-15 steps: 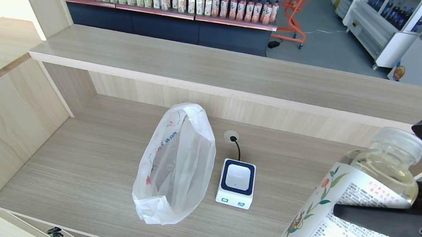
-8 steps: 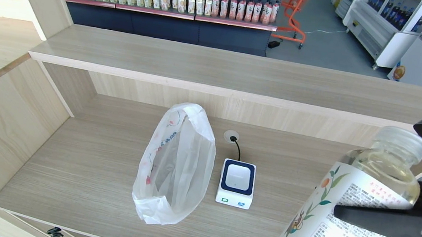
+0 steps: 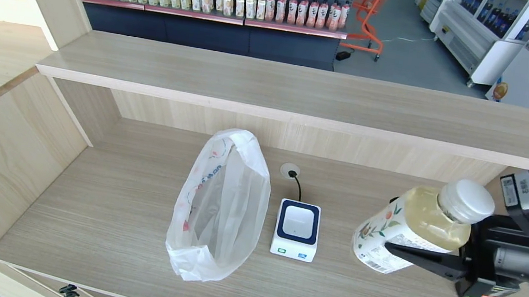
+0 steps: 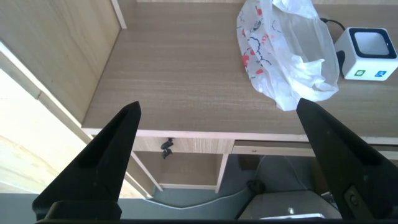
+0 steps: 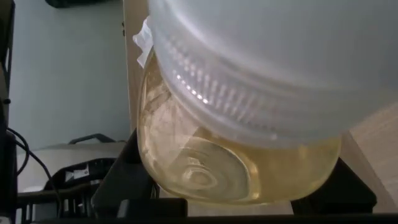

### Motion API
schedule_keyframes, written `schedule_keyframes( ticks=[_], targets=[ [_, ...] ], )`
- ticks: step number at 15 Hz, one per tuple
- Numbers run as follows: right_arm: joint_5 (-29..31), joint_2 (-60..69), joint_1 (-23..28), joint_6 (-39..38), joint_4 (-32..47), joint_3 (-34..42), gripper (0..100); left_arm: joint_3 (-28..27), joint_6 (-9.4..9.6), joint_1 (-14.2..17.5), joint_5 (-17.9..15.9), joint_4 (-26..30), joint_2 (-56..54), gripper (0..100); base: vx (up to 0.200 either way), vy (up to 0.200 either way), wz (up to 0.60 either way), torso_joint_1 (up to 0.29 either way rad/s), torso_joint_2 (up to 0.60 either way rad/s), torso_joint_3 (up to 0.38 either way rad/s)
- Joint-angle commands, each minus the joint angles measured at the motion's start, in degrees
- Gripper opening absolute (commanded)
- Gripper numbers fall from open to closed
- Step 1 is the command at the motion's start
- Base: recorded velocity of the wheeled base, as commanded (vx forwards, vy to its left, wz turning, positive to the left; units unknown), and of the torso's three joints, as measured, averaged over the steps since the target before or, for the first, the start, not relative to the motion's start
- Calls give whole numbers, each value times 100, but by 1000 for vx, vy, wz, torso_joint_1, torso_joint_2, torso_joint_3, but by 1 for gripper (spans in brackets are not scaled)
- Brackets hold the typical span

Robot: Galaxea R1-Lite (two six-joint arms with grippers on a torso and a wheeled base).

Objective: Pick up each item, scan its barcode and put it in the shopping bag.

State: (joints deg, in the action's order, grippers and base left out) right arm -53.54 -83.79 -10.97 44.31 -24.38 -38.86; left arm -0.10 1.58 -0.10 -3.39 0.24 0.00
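Right claw point(image 3: 421, 240) is clamped across the body of the bottle point(image 3: 415, 228), one finger running along the near side of the label and the other hidden behind it. The bottle's held on its side, a bit tilted, white cap point(image 3: 466, 200) pointing back toward the wrist and the base pointing at the scanner point(image 3: 296, 229). It hangs above the surface point(image 3: 126, 232), off to the right of the scanner and not over it yet. I can see the barcode point(image 3: 375, 263) low on the label near the base, facing up and toward the front.

Handling-wise, my guess is it's on the heavy side since it's nearly full of pale yellow drink. The right wrist view shows the liquid through the bottle's point(image 5: 249, 124) clear wall. Plastic like that is stiff enough but will dent if squeezed hard, and the glossy label looks slippery. Mid-body, where it's gripped now, seems the sane place to hold it. The cap end would let it swing.

Shopping bag point(image 3: 219, 204) sits just left of the scanner, slumped, with its mouth open toward the front. Soft and floppy, so it probably won't hold itself open.

Left claw point(image 4: 214, 174) is spread wide with nothing in it, out past the front edge of the surface.
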Motion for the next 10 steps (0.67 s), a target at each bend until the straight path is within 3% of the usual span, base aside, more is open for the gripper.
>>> schedule_keyframes(
  ticks=[1, 3, 10],
  targets=[
    [89, -1430, 517, 1352, -243, -649, 0, 1, 0, 1, -4, 2, 9, 100, 0, 0, 0, 0, 0, 0],
    [81, -2080, 482, 1616, -954, -974, 0, 1, 0, 1, 5, 2, 0, 100, 0, 0, 0, 0, 0, 0],
    [-394, -3320, -19, 1607, -2607, -1027, 0, 1, 0, 1, -4, 2, 9, 100, 0, 0, 0, 0, 0, 0]
  ],
)
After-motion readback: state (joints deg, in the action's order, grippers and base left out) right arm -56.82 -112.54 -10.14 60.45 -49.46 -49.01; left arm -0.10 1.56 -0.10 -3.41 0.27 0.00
